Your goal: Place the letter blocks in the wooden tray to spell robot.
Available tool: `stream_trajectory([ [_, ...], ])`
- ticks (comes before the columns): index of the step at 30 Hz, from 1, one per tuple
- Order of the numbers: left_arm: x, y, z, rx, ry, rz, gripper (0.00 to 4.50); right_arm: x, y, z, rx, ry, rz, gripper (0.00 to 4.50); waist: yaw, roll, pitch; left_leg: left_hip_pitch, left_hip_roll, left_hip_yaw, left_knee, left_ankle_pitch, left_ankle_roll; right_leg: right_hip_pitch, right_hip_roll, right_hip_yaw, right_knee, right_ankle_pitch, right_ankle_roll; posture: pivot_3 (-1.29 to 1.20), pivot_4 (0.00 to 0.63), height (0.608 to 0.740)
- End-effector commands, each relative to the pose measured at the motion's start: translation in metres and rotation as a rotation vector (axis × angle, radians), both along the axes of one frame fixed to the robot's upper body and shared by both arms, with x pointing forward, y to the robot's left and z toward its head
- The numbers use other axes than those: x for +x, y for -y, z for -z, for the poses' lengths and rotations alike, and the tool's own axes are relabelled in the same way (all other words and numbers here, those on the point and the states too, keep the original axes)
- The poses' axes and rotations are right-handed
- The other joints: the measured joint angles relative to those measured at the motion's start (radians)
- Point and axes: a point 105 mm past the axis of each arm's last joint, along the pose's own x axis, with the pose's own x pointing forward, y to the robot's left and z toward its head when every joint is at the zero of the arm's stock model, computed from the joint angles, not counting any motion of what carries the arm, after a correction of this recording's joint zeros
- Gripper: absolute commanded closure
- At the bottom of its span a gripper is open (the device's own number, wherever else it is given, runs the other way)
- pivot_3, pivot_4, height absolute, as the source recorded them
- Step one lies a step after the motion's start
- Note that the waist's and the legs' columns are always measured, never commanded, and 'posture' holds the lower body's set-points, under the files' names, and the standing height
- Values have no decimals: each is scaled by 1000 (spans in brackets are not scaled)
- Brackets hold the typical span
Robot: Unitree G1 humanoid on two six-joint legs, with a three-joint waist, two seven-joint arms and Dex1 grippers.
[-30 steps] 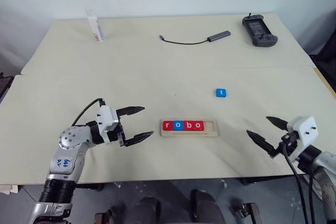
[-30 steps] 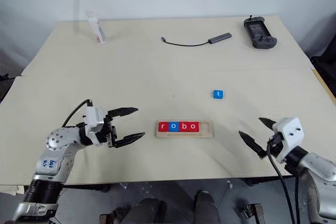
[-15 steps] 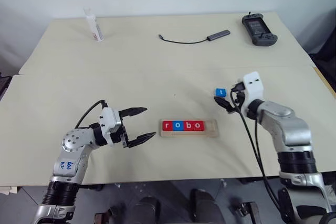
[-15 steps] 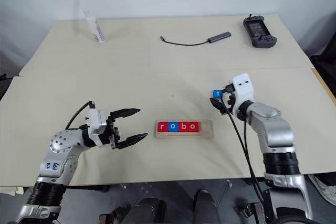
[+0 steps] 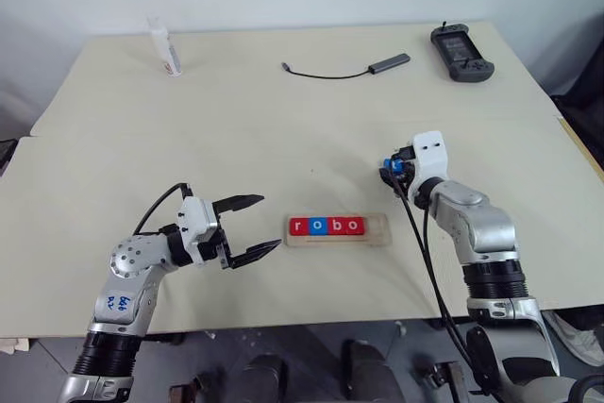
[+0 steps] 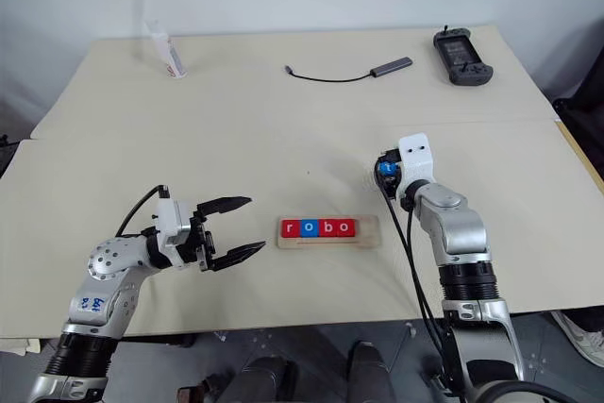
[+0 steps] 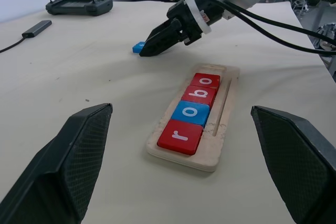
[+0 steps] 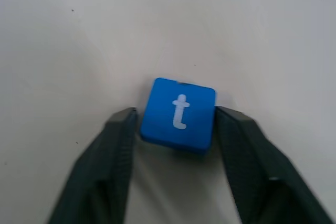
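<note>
On the pale worktop (image 5: 283, 129), a pale wooden tray (image 5: 340, 230) holds red and blue letter blocks (image 5: 327, 226) spelling "robo"; the left gripper (image 5: 257, 226) hovers spread beside it.

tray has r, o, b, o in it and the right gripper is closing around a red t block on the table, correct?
One thing is off: the t block is blue, not red, as the right wrist view shows. The rest holds: the wooden tray has r, o, b, o in it, and the right gripper has a finger on each side of the t block, on the table.
</note>
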Motion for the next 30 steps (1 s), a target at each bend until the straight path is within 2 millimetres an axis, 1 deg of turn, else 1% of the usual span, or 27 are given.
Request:
stream_trajectory([
  [1, -1, 6, -9, -2, 48, 26, 0, -6, 10, -12, -19, 37, 31, 3031, 1, 0, 0, 0, 0, 0, 0, 0, 0, 0, 0, 0, 0, 0, 0, 0, 150, 740],
  [4, 0, 9, -8, -5, 43, 46, 0, -18, 21, -22, -46, 52, 51, 3031, 2, 0, 0, -1, 0, 0, 0, 0, 0, 0, 0, 0, 0, 0, 0, 0, 150, 740],
  [7, 2, 13, -8, -9, 38, 73, 0, -39, 29, -28, -57, 48, 59, 3031, 3, 0, 0, -1, 0, -1, 0, 0, 0, 0, 0, 0, 0, 0, 0, 0, 150, 740],
  [10, 2, 17, -7, -15, 31, 107, 0, -64, 36, -28, -53, 21, 84, 3031, 4, 0, 0, -1, 0, -1, -1, 0, 0, 0, 0, 0, -1, 0, 0, 0, 150, 740],
  [12, 0, 22, -6, -19, 23, 137, 0, -84, 38, -22, -43, -12, 110, 3031, 4, 0, 0, -1, 1, -1, -1, 0, 0, 0, 1, 0, 0, 0, 0, 0, 150, 740],
  [14, -2, 24, -3, -16, 10, 164, 0, -104, 31, -12, -21, -55, 115, 3031, 3, 0, 0, -1, 1, 0, -1, 0, 0, 0, 1, 0, 0, 0, 0, 0, 150, 740],
  [16, -2, 24, 0, -2, -1, 183, 0, -118, 25, -3, 5, -88, 131, 3031, 2, 0, 0, -1, 1, 0, -1, 0, 0, 0, 1, 1, 0, 0, 0, 0, 150, 740],
  [19, 0, 23, 0, 2, -1, 190, 0, -127, 18, 8, 12, -115, 138, 3031, 3, 0, 0, 0, 0, 1, -1, 0, 0, 0, 0, 2, 0, 0, 0, 0, 150, 740],
  [22, 1, 24, -2, 1, 3, 195, 0, -128, 11, 15, 32, -131, 136, 3031, 4, 0, 0, 0, 0, 1, 0, 0, 0, 0, 0, 2, -1, 0, 0, 0, 150, 740],
  [24, 1, 24, -2, 1, 5, 197, 0, -125, 9, 16, 59, -130, 143, 2302, 4, 0, 0, 1, 0, 1, 0, 0, 0, 0, 0, 1, -1, 0, 0, 0, 150, 740],
  [25, 1, 24, -3, 1, 7, 196, 0, -124, 7, 15, 69, -129, 128, 2097, 3, 0, 0, 1, 0, 1, 0, 0, 0, 0, 0, 1, -1, 0, 0, 0, 150, 740],
  [26, 1, 24, -3, 0, 8, 195, 0, -123, 7, 13, 62, -122, 120, 1771, 3, 0, 0, 1, 0, 1, 0, 0, 0, 0, 0, 1, -1, 0, 0, 0, 150, 740],
  [28, 0, 23, -4, 0, 10, 190, 0, -121, 10, 4, 39, -97, 90, 1069, 3, 0, 0, 0, 0, 1, 0, 0, 0, 0, 0, 1, -1, 0, 0, 0, 150, 740],
  [30, 0, 22, -5, 0, 12, 178, 0, -122, 15, -7, 2, -86, 9, 394, 3, 0, 0, 0, 0, 1, -1, 0, 0, 0, 0, 1, -1, 0, 0, 0, 150, 740],
])
